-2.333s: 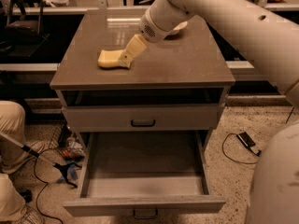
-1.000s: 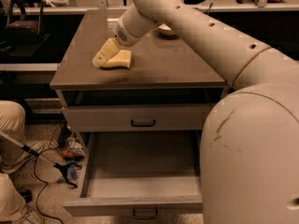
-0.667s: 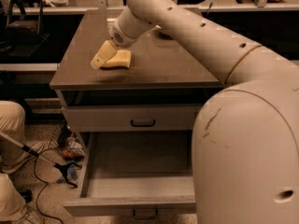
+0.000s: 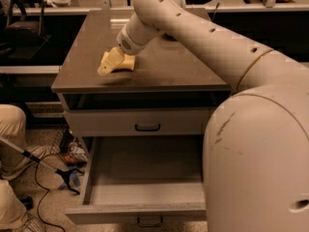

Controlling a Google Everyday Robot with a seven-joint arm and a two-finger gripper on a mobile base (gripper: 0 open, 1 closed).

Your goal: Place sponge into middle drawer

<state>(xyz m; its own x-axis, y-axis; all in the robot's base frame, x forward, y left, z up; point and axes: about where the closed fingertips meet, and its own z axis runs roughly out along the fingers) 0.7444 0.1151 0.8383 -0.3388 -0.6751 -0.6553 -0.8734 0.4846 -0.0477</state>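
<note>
The pale yellow sponge lies on the brown top of the cabinet, near its front left. My gripper is down on the left end of the sponge and covers part of it. The big cream arm reaches in from the right and fills that side of the view. The middle drawer is pulled wide open low in the view, with a bare grey floor and a thick front lip. Its right part is hidden behind my arm.
Above the open drawer is a shut drawer front with a dark loop handle. A person's legs are at the left, with a thin stick and cables on the floor. Shelves and clutter stand behind the cabinet.
My arm has swung left and closer to the camera. The gripper has moved from the sponge's right side onto its left end. The sponge stays on the cabinet top.
</note>
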